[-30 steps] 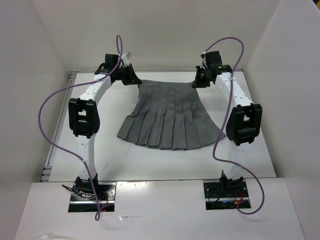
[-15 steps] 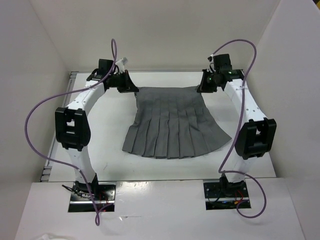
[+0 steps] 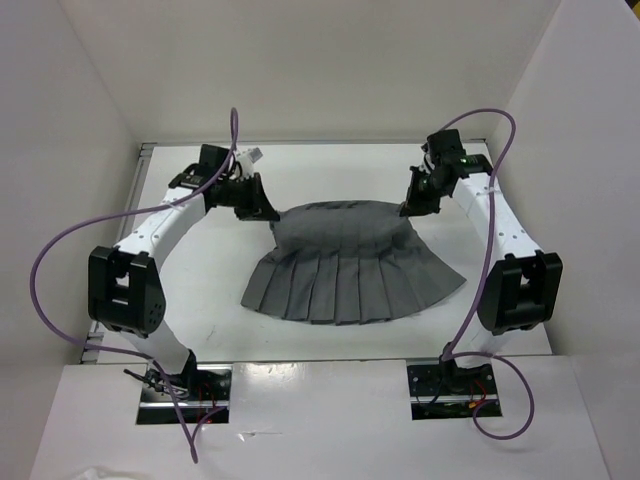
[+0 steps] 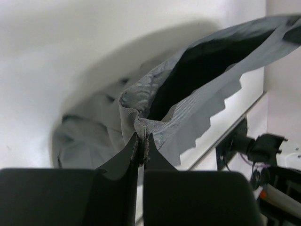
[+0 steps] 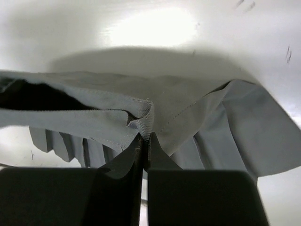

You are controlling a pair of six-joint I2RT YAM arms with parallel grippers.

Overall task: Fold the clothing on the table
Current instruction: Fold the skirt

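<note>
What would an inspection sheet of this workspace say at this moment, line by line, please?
surface: white table, bare around the cloth, with a few faint marks.
job's things: grey pleated skirt, waistband raised between the two claws, hem fanned out on the table.
clutter: a small pale crumpled thing on the near ledge, too small to identify.
grippers: left claw shut on the left end of the waistband; right claw shut on the right end.
cables: purple cables loop in the air from each wrist down to its base.
surroundings: white walls on three sides.
</note>
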